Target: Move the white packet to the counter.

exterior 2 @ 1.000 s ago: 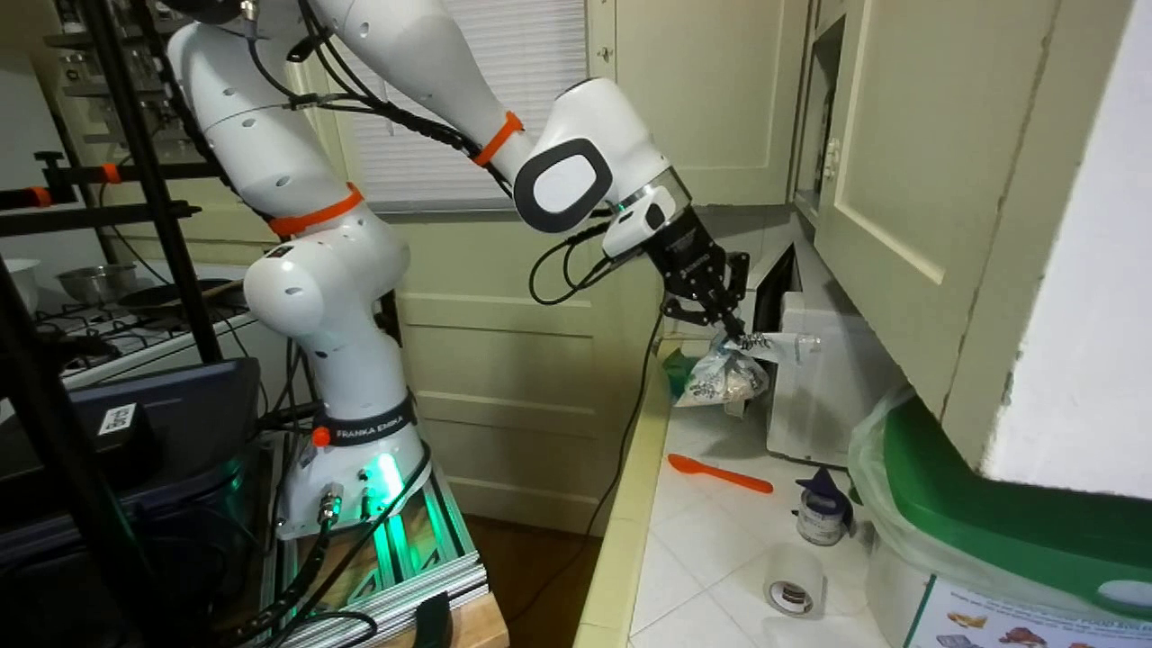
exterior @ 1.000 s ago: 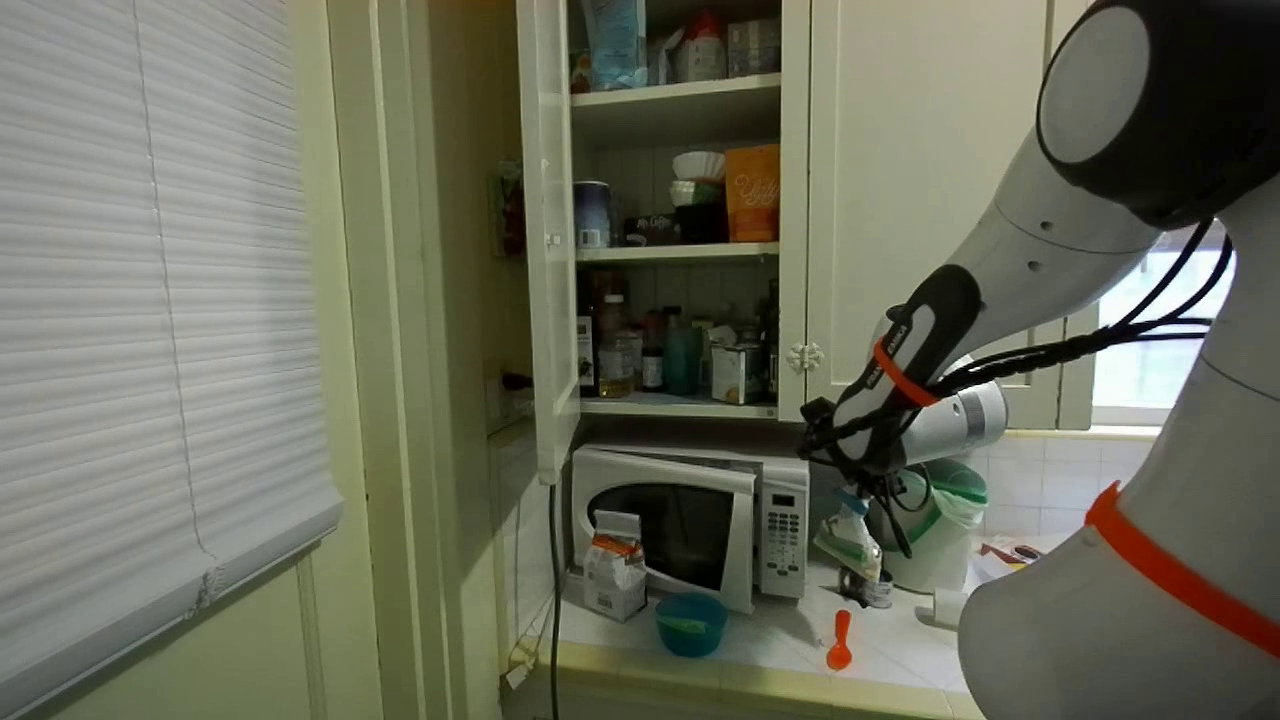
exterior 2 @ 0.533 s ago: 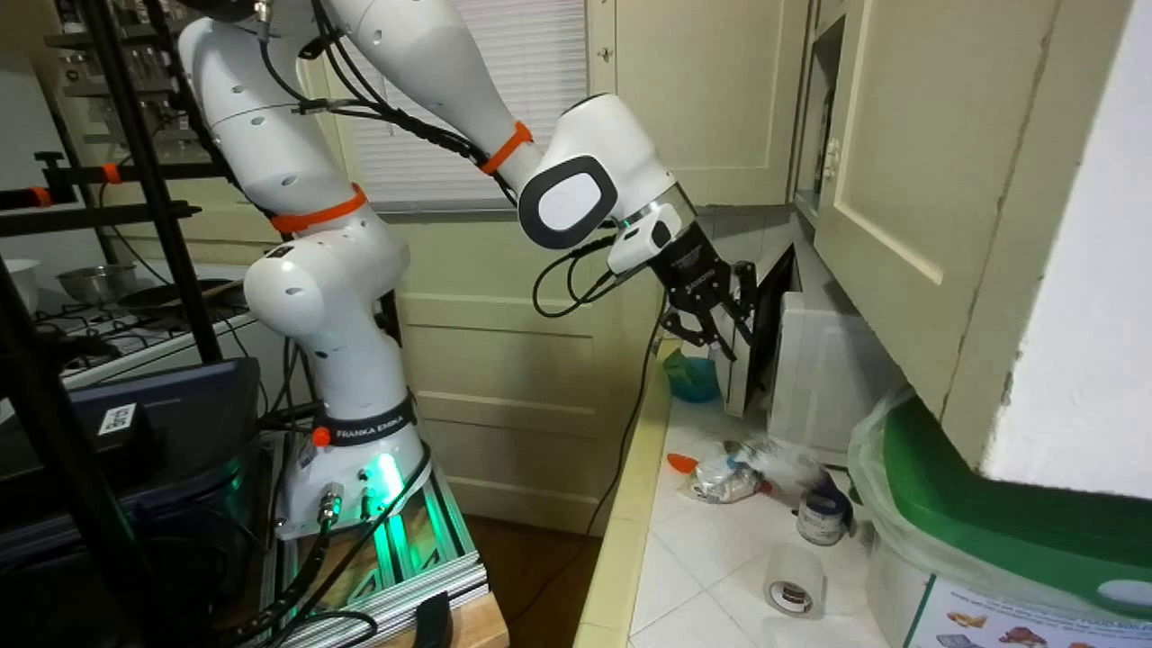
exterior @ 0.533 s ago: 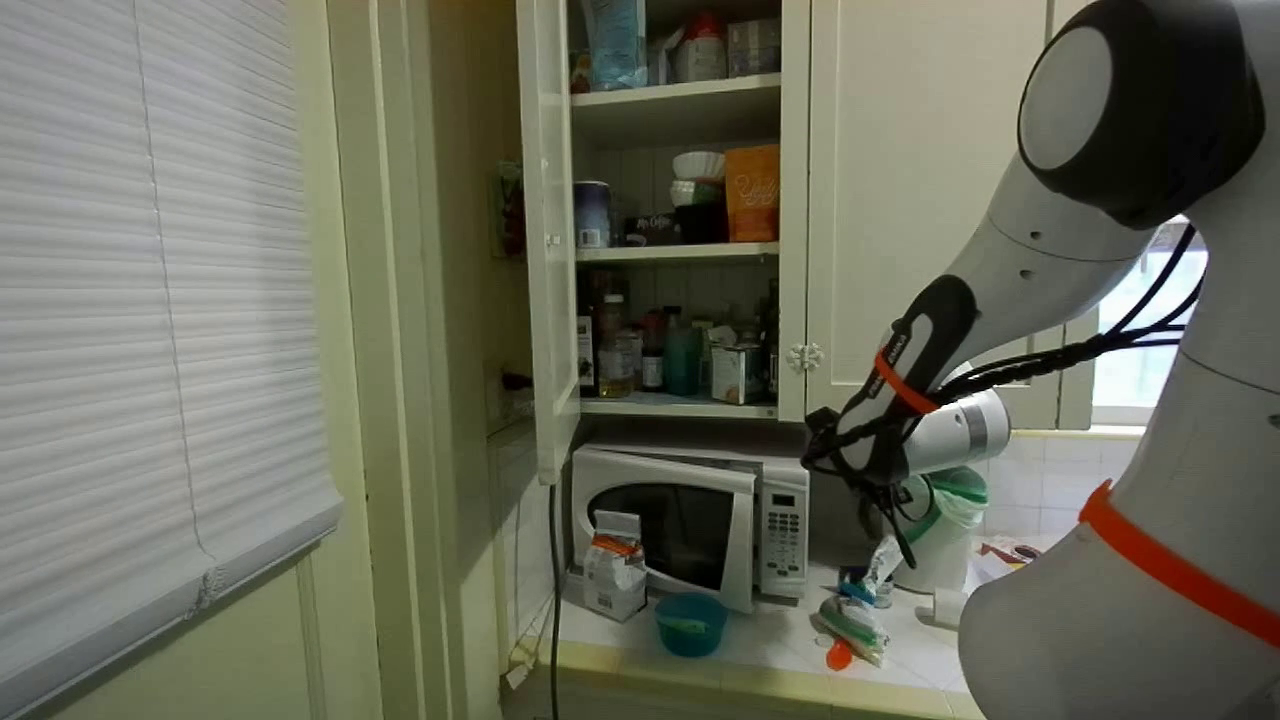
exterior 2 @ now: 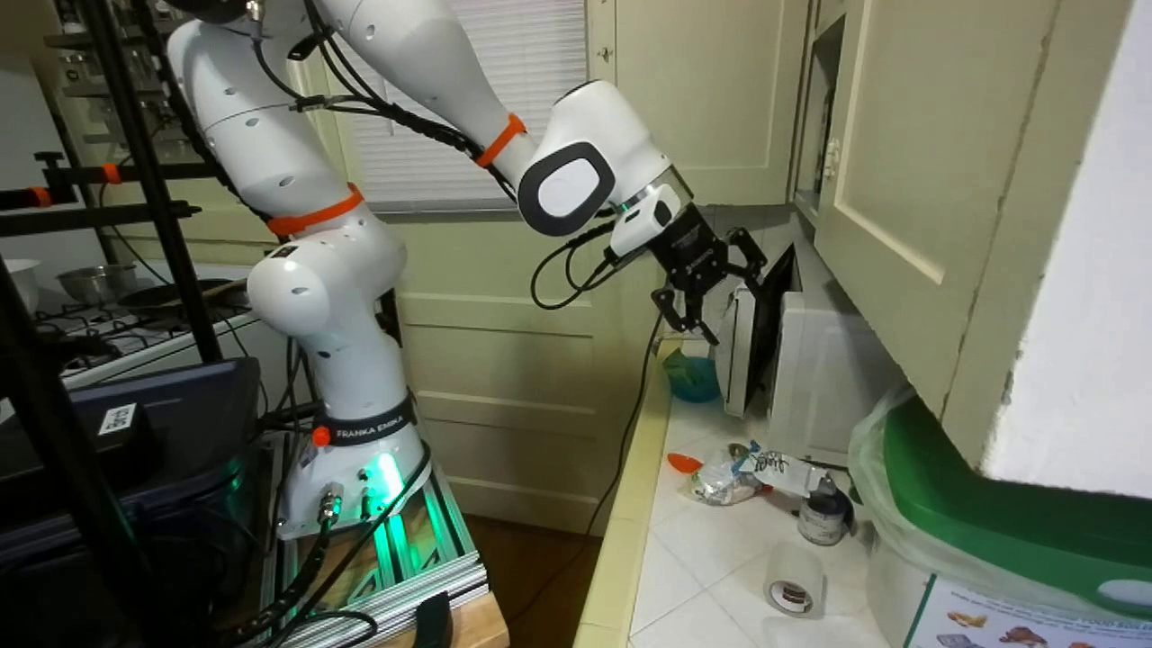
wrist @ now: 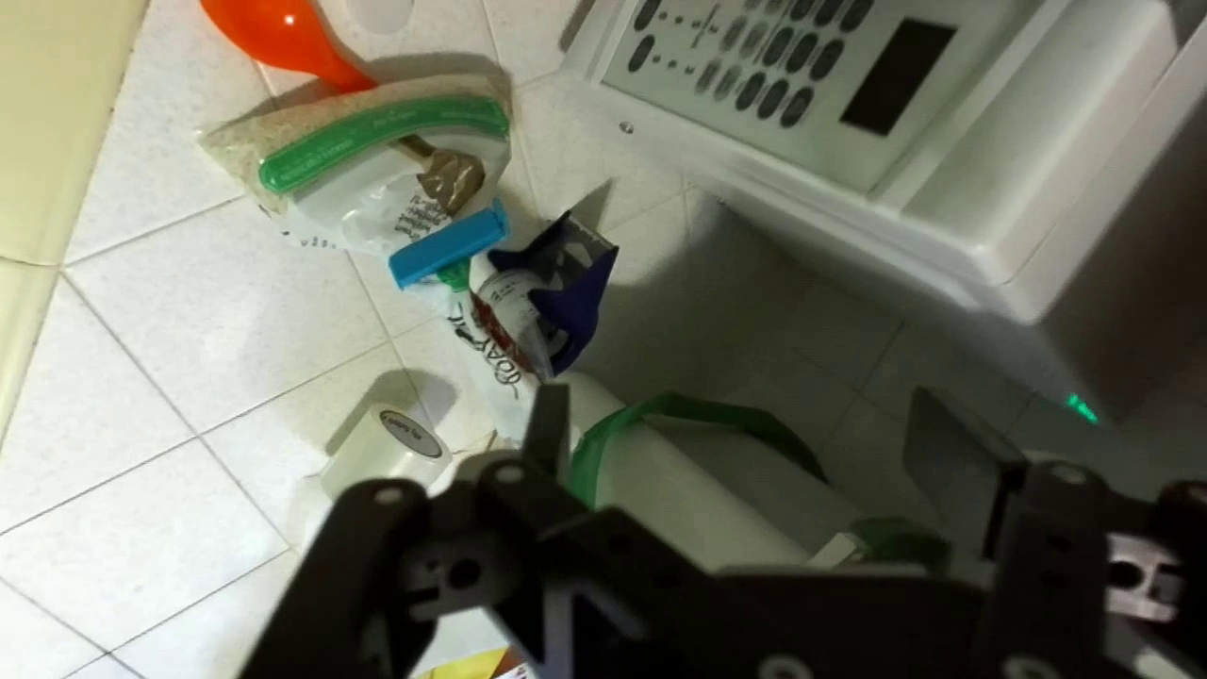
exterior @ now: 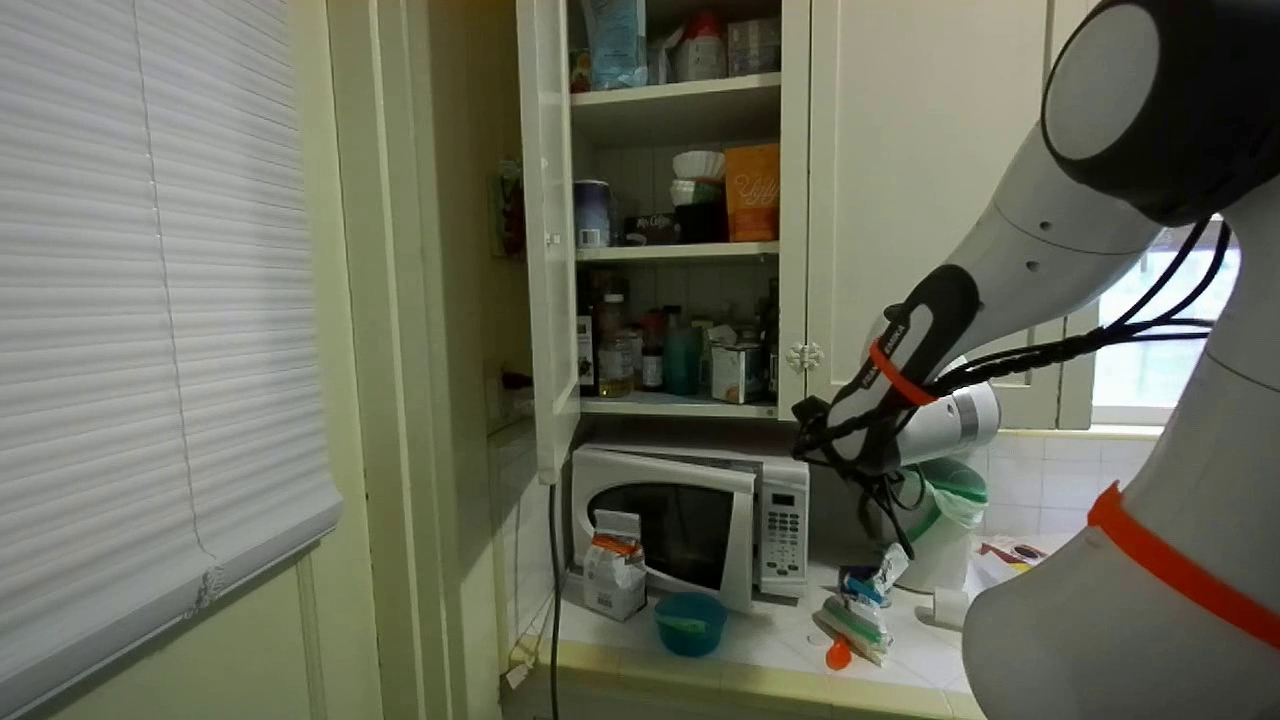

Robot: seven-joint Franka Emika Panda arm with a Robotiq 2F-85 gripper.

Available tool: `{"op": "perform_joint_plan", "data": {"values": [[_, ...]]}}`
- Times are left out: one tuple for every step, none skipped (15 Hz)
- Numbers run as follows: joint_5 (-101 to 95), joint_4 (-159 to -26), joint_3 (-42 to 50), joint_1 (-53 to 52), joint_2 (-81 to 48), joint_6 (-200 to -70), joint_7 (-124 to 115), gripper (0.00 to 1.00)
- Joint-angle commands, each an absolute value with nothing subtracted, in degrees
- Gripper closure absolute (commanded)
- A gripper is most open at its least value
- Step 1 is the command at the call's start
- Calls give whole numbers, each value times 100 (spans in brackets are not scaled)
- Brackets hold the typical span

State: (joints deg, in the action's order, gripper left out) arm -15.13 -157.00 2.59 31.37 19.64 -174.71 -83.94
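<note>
The last step is judged to be in hand: the placing looks done, and the jaws are due to be taken away. They are set wide apart above the surface point(exterior 2: 697, 558), with nothing held between them. The white packet point(wrist: 354, 212), crossed by a green strip point(wrist: 387, 124), is laid slumped on the surface, well apart from the jaws. An orange spoon point(wrist: 283, 38) is partly covered by it. The packet's narrow end is pointed at a small jar point(exterior 2: 821, 526); whether the 2 are in contact cannot be told.

No fresh grip seems to be called for. A plain rise with the jaws parted should be enough, followed by a retreat over the front edge point(wrist: 57, 123) of the surface.

The packet is placed near that edge, but a bare band is shown between them, so nothing is overhung. Room is limited by the microwave point(exterior 2: 828, 378), whose door point(exterior 2: 740, 360) is ajar, and overhead by the cupboard point(exterior 2: 936, 198). In an exterior view the jaws are seen across that door, but the true gap cannot be judged. The most open part of the surface is found around the tape roll point(exterior 2: 794, 580).
</note>
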Motion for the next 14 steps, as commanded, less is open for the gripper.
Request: {"op": "perform_joint_plan", "data": {"values": [[-1385, -15842, 639, 2449, 2292, -17492, -7822, 0], [-1400, -15834, 754, 2241, 2353, -17388, -7614, 0], [-1434, -15810, 854, 2044, 2445, -17206, -7400, 0], [-1449, -15783, 955, 1866, 2463, -17150, -7201, 0], [-1458, -15784, 1056, 1682, 2582, -17000, -6977, 0], [-1457, -15787, 1133, 1559, 2646, -16909, -6801, 1], [-1456, -15788, 1199, 1454, 2736, -16785, -6648, 0], [-1463, -15795, 1249, 1380, 2834, -16667, -6504, 0], [-939, -15794, 942, 1585, 2897, -16577, -5964, 0], [-864, -15770, 914, 1581, 2971, -16461, -5750, 0], [-733, -15739, 874, 1581, 3054, -16345, -5460, 0], [-629, -15672, 824, 1580, 3056, -16269, -5201, 0], [-522, -15598, 764, 1581, 3080, -16151, -4977, 0], [-435, -15524, 715, 1584, 3127, -16007, -4774, 0]]}}
